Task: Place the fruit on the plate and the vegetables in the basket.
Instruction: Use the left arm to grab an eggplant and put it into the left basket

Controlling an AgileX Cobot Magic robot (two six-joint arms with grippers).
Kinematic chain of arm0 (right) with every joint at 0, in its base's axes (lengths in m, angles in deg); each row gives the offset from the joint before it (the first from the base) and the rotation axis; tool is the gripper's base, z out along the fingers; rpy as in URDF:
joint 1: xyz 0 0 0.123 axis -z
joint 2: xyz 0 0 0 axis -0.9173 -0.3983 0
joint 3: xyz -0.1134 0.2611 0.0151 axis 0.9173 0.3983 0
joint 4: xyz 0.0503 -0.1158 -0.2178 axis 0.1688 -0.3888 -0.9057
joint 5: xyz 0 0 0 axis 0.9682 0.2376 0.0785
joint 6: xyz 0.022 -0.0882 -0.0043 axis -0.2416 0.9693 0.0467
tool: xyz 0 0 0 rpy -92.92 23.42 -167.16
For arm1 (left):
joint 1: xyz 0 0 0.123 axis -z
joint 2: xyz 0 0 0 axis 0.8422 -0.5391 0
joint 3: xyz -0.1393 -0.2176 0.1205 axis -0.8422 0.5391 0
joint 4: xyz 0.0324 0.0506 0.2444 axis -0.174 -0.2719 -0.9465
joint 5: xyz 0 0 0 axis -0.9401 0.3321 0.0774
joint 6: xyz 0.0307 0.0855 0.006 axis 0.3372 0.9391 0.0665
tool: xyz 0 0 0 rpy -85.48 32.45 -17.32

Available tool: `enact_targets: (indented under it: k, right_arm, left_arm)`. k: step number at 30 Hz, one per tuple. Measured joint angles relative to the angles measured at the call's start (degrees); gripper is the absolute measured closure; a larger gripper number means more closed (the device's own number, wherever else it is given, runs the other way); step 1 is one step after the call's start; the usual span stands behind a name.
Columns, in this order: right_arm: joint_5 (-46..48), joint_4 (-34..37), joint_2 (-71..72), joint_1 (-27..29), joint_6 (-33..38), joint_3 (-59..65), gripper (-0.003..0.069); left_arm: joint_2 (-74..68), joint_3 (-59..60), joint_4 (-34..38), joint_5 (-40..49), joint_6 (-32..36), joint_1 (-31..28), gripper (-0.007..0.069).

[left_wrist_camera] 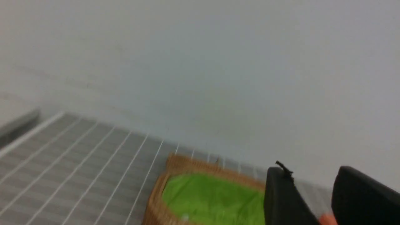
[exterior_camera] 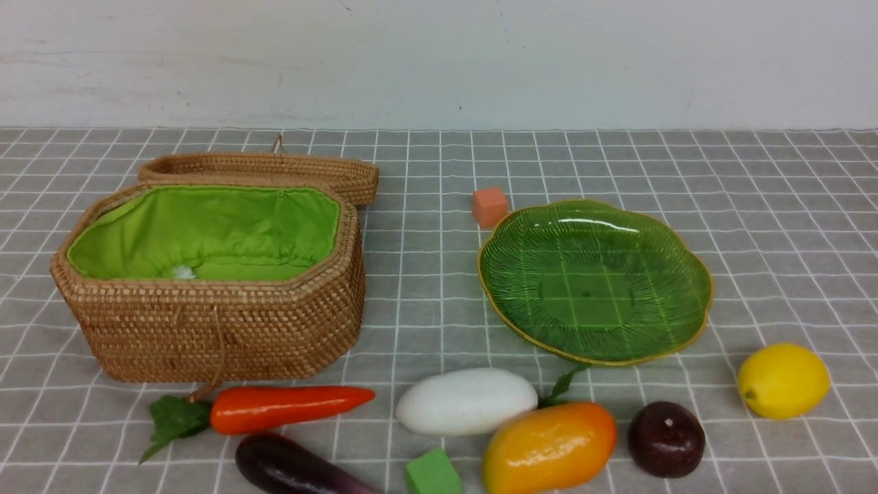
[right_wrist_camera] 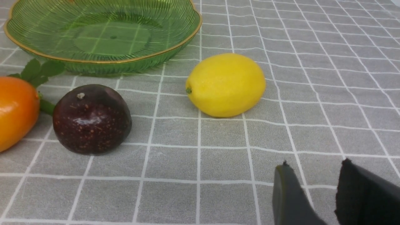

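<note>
One open basket point(exterior_camera: 206, 329), one green plate point(exterior_camera: 617, 240)

The table point(exterior_camera: 789, 226) is covered with a grey cloth point(exterior_camera: 425, 288) of white squares. On it an open basket point(exterior_camera: 226, 329) is placed at the left and a green plate point(exterior_camera: 590, 281) at the right, with an orange cube point(exterior_camera: 490, 206) just beside the plate's far edge. Nearer, a carrot point(exterior_camera: 288, 407), an eggplant point(exterior_camera: 291, 470), a white vegetable point(exterior_camera: 466, 401), a green cube point(exterior_camera: 432, 473), a mango point(exterior_camera: 549, 447), a purple fruit point(exterior_camera: 666, 439) and a lemon point(exterior_camera: 783, 380) are laid.

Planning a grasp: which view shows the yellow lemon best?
The right wrist view: the glossy yellow toy lemon sits close, whole and sharp. The front view shows it whole but smaller; the left wrist view misses it.
</note>
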Motion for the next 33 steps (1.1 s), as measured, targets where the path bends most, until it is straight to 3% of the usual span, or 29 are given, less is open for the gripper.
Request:
enact_targets:
  k: [4, 10, 16, 25, 26, 28, 29, 33]
  right_arm:
    - [0.0, 0.0, 0.0, 0.0, 0.0, 0.0, 0.0415]
    - [0.0, 0.0, 0.0, 0.0, 0.0, 0.0, 0.0415]
    - [0.0, 0.0, 0.0, 0.0, 0.0, 0.0, 0.0415]
    - [0.0, 0.0, 0.0, 0.0, 0.0, 0.0, 0.0415]
    - [0.0, 0.0, 0.0, 0.0, 0.0, 0.0, 0.0415]
    - [0.0, 0.0, 0.0, 0.0, 0.0, 0.0, 0.0415]
    - [0.0, 0.0, 0.0, 0.0, 0.0, 0.0, 0.0415]
    - [0.0, 0.0, 0.0, 0.0, 0.0, 0.0, 0.0415]
  left_arm:
    - [-6.56, -1.43, -2.29, 9.34, -0.31, 1.66, 0.0386]
    - [-11.75, 1.4, -1.37, 9.74, -5.57, 12.5, 0.0386]
    - [-22.77, -1.05, 2.31, 12.08, -11.44, 19.18, 0.0378]
    - [-48.31, -7.16, 12.25, 16.17, -16.38, 23.41, 0.0184]
    - [-52.6, -7.55, 14.34, 16.09, -18.07, 23.41, 0.0116]
    - [-55.1, -7.86, 15.38, 15.75, -19.13, 23.41, 0.008]
    - [-59.31, -8.27, 16.68, 14.67, -20.76, 23.41, 0.0025]
    - [-66.91, -8.57, 17.84, 12.09, -21.96, 23.41, -0.0024]
